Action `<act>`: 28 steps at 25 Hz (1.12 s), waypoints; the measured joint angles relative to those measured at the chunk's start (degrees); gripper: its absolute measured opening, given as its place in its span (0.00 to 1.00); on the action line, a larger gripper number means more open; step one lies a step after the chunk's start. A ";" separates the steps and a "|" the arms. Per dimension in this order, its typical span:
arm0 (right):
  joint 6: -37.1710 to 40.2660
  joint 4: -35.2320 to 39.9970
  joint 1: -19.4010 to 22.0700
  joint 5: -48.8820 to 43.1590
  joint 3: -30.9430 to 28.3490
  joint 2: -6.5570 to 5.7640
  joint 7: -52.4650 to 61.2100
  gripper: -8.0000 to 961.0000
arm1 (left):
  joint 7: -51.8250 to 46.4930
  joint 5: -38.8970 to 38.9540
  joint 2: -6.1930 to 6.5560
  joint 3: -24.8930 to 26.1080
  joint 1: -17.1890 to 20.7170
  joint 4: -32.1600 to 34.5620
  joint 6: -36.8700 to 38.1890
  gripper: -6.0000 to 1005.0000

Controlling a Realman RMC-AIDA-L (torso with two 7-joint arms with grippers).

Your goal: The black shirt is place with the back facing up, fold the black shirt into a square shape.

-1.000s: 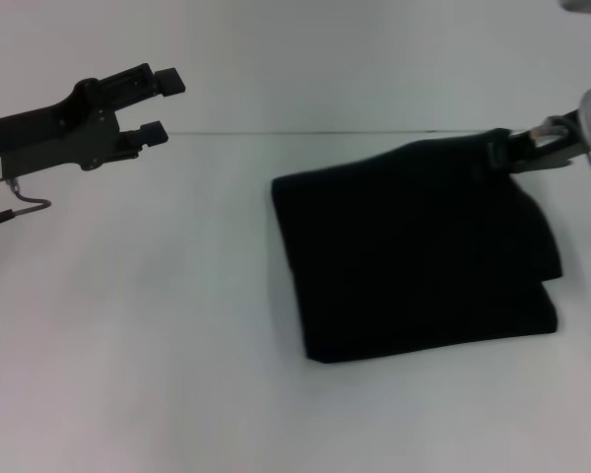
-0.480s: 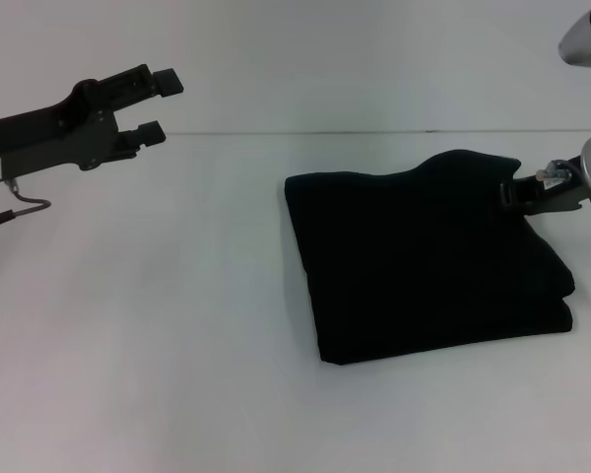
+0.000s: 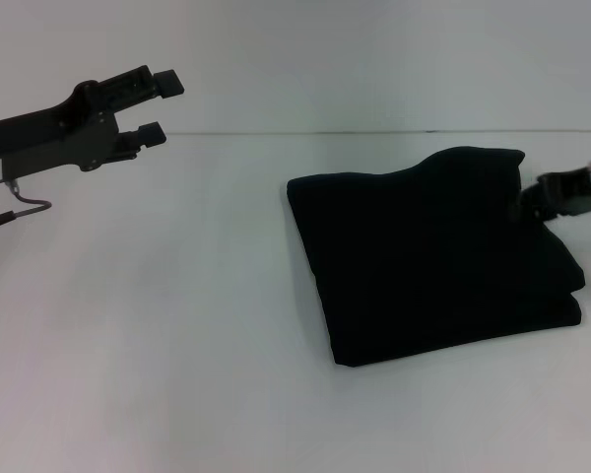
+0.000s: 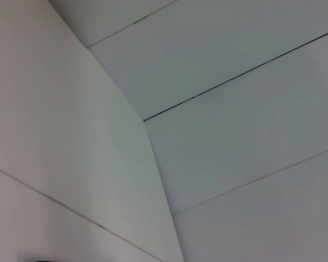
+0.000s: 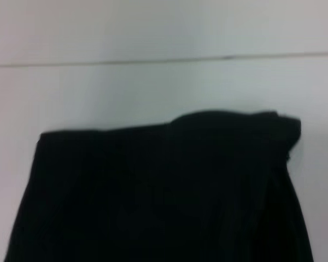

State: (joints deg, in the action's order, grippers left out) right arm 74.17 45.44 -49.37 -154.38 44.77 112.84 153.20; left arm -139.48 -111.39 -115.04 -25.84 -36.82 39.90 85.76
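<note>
The black shirt (image 3: 433,251) lies folded into a rough square on the white table, right of centre, and no lettering shows. Its far right corner (image 3: 483,163) bulges up a little. The right wrist view shows the same folded shirt (image 5: 164,191) from close by, with that raised corner at its far edge. My right gripper (image 3: 561,194) is low at the shirt's right edge, close beside the fabric or touching it. My left gripper (image 3: 161,106) hangs open in the air at the far left, well away from the shirt, holding nothing.
The white table (image 3: 177,325) stretches left of the shirt and in front of it. A thin seam line (image 3: 276,132) runs across its far side. The left wrist view shows only pale wall panels (image 4: 208,136).
The right gripper has pulled back to the right, away from the shirt's far right corner. The shirt has slid slightly right and toward me. The left arm has not moved.
</note>
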 joint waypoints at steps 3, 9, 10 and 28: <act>6.62 3.60 2.38 0.98 -2.00 0.07 -2.58 0.37 | 0.00 0.00 0.05 -0.01 0.00 0.00 0.01 0.92; 11.14 5.95 6.68 1.88 -1.92 -0.31 -4.34 0.65 | 0.00 0.00 0.17 -0.19 -0.08 0.00 -0.72 0.92; 11.33 6.26 7.14 1.86 -1.86 -0.36 -4.34 0.69 | 0.00 0.00 0.19 -0.20 -0.11 0.00 -0.76 0.92; 7.62 6.55 7.22 -1.37 0.89 2.70 -5.16 0.77 | -0.10 -0.02 0.09 -0.23 -0.53 0.00 -1.03 0.92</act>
State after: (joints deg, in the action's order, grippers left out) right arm 81.79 51.99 -42.15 -155.75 45.66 115.54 148.04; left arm -139.58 -111.41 -114.95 -26.07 -37.36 39.90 84.74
